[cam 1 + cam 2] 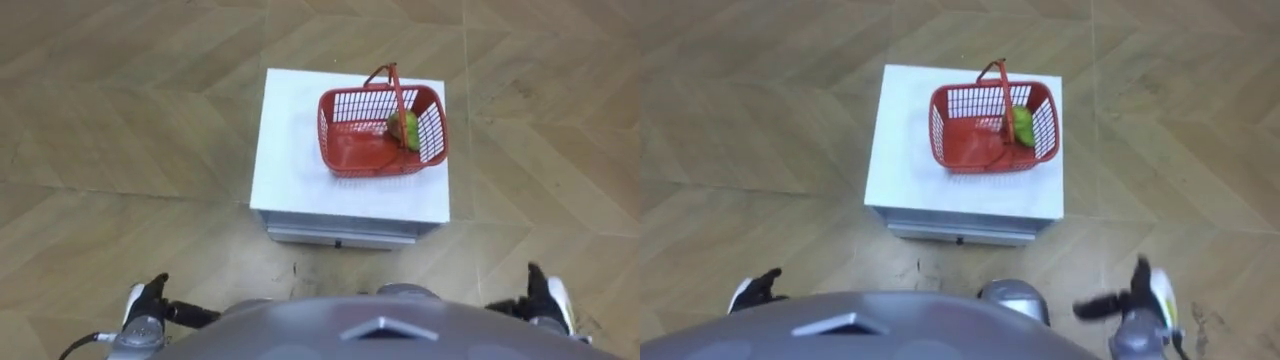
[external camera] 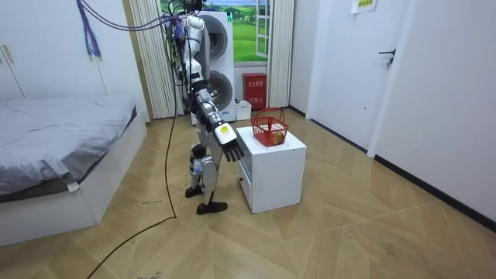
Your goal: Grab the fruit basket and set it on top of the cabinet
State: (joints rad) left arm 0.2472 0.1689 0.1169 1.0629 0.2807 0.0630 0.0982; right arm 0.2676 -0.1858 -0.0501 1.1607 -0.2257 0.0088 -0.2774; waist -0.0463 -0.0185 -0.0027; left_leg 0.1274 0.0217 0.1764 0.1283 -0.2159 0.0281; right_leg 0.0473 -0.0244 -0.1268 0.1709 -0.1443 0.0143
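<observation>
— While the robot stands facing the white cabinet (image 1: 300,160), where are its hands?
— Both are held up at the cabinet's near side. The left hand (image 1: 145,306) is open. The right hand (image 1: 545,298) is loosely spread and holds nothing.
— And the fruit basket (image 1: 355,150)?
— It sits on the cabinet's top, toward the far right corner, with its handle upright. A green fruit (image 1: 405,128) lies against its right wall.

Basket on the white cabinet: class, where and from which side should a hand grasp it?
Grip the handle, coming from above: it arches upright across the basket, while the mesh walls are wide and fruit lies inside.
</observation>
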